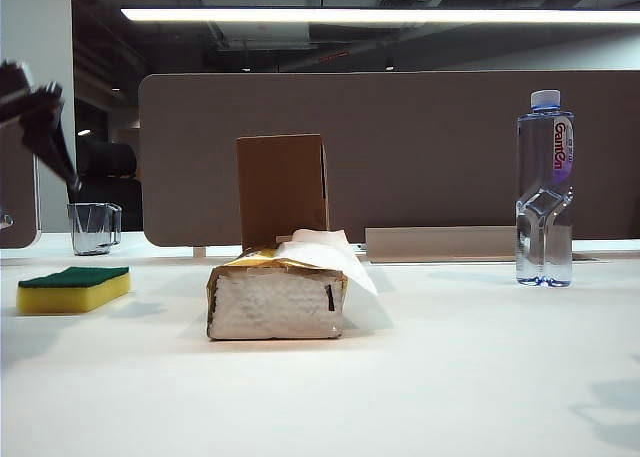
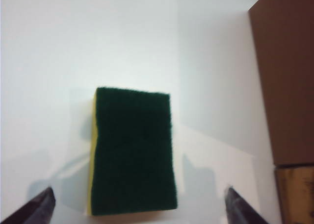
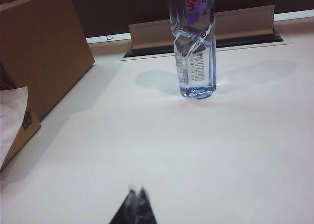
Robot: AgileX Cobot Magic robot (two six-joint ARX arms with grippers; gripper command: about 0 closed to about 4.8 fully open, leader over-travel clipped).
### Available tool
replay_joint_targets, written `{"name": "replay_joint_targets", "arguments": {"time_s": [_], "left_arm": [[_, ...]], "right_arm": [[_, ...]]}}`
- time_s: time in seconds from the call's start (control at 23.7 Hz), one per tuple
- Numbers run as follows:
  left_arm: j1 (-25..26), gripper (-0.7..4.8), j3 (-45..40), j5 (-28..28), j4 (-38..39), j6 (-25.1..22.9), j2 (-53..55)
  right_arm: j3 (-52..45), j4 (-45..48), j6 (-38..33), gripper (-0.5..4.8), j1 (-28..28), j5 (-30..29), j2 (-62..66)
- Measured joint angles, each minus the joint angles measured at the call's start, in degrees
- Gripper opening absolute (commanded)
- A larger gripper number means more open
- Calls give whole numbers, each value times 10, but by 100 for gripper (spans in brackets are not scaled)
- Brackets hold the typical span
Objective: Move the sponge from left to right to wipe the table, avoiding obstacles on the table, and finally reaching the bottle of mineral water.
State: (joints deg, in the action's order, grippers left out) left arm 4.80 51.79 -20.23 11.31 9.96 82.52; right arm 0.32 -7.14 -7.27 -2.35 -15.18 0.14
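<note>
Left gripper (image 2: pixel 137 209) is seen from its wrist camera hanging above the sponge (image 2: pixel 133 153), its two dark fingertips (image 2: pixel 37 207) spread wide apart on either side of the block and not touching it; nothing is held. In the exterior view the left arm's dark end shows at the upper left edge, raised well above the white counter (image 1: pixel 450 377).

The sponge, a yellow foam block with a dark green scouring layer facing up, lies flat on the counter at the far left of the exterior view (image 1: pixel 73 288).

Near the middle of the counter a gold-edged tissue pack (image 1: pixel 277 299) lies with one white sheet pulled out of its top. Just behind it an upright brown cardboard box (image 1: pixel 282 189) stands. A clear glass mug (image 1: pixel 94 227) sits at the back left, beyond the sponge.

At the far right a bottle of mineral water (image 1: pixel 545 189) stands upright, clear plastic with a pinched waist, a pale cap and a purple-and-white label with red lettering. It is well apart from the tissue pack and the box.

Right gripper (image 3: pixel 136 204) is shown by its own wrist camera raised above bare counter, its dark fingertips pressed together and closed on nothing. The bottle is seen well ahead of it, with the cardboard box and the tissue pack off to one side.
</note>
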Motion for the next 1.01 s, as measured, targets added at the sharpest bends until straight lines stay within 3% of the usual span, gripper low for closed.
{"name": "replay_joint_targets", "arguments": {"time_s": [0.46, 1.01], "left_arm": [[-1, 479, 3, -7, -43, -20, 95], [-1, 479, 73, -6, -20, -33, 174]], "right_arm": [[0, 0, -3, -1, 0, -14, 0], [0, 1, -21, 0, 0, -57, 0]]}}
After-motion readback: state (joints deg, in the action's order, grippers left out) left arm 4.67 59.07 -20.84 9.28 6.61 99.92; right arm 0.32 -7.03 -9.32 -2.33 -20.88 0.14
